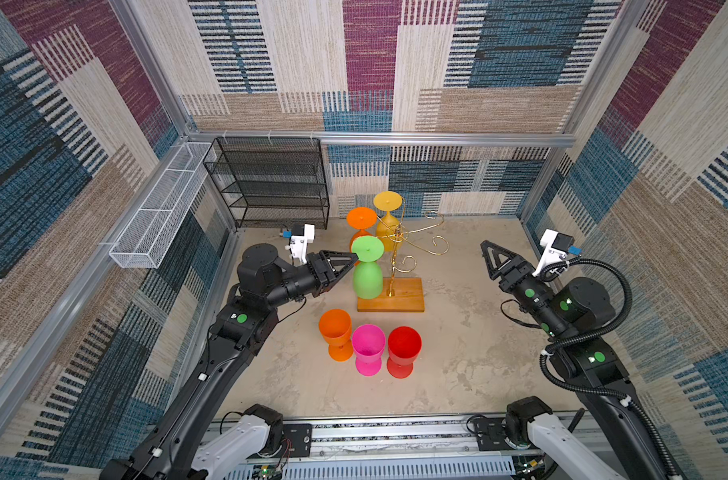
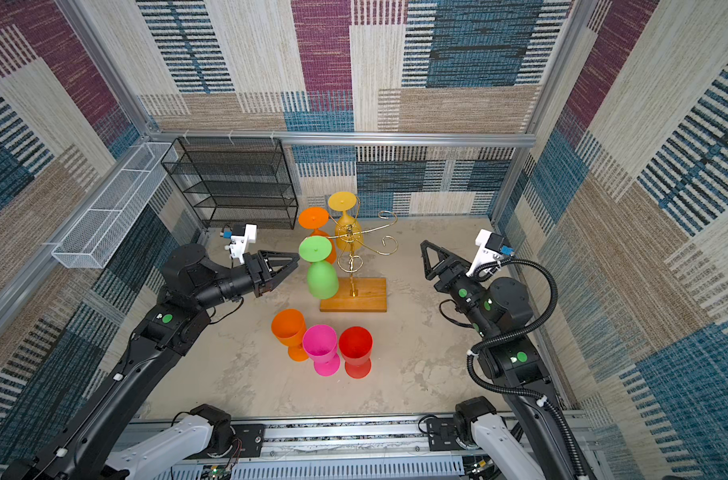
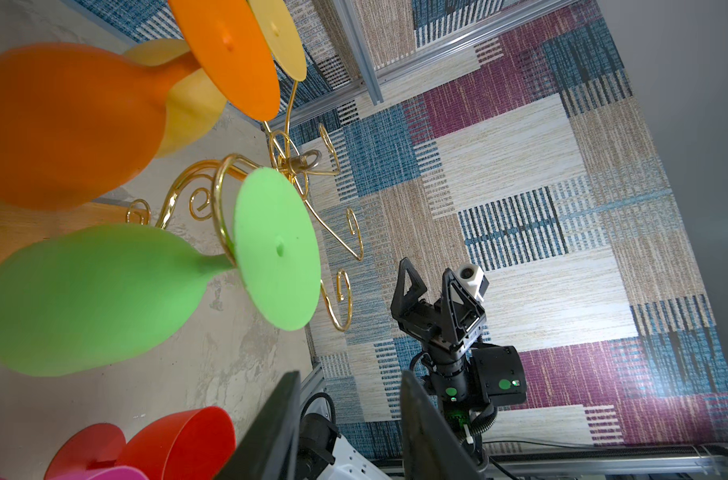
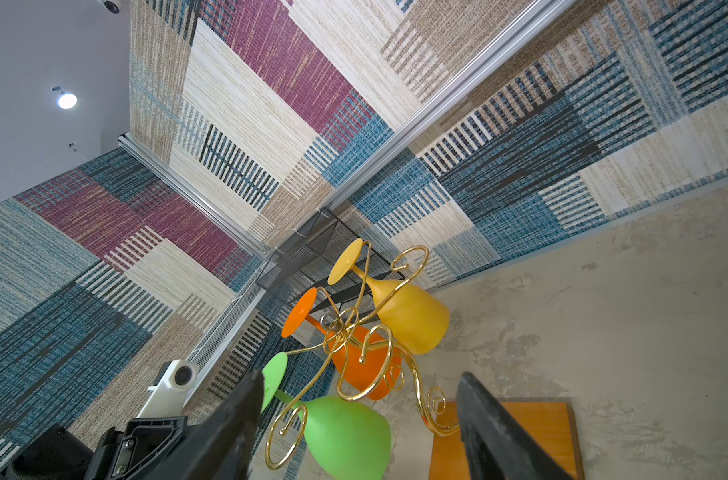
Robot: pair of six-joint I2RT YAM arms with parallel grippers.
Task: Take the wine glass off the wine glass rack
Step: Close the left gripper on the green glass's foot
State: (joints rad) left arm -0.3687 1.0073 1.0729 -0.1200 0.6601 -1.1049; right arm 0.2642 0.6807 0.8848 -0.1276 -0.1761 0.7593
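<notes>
1. A gold wire wine glass rack (image 1: 391, 274) stands on its wooden base (image 1: 408, 301) mid-table. 3 plastic glasses hang from it upside down, each foot resting over a curled arm so the stem can slide out sideways.
2. The green wine glass (image 1: 367, 279) hangs on the arm nearest the left gripper (image 1: 351, 262). The hanging orange glass (image 1: 361, 218) and the yellow glass (image 1: 388, 201) hang behind it.
3. The left gripper sits level with the green stem, just beside it. Its claw is spread and empty, probably lining up to pinch the stem.
4. The right gripper (image 1: 489, 249) waits well apart, raised, with its claw spread and empty.
5. 3 more glasses, the upright orange glass (image 1: 335, 328), pink glass (image 1: 368, 343) and red glass (image 1: 404, 343), stand in front of the base.
</notes>
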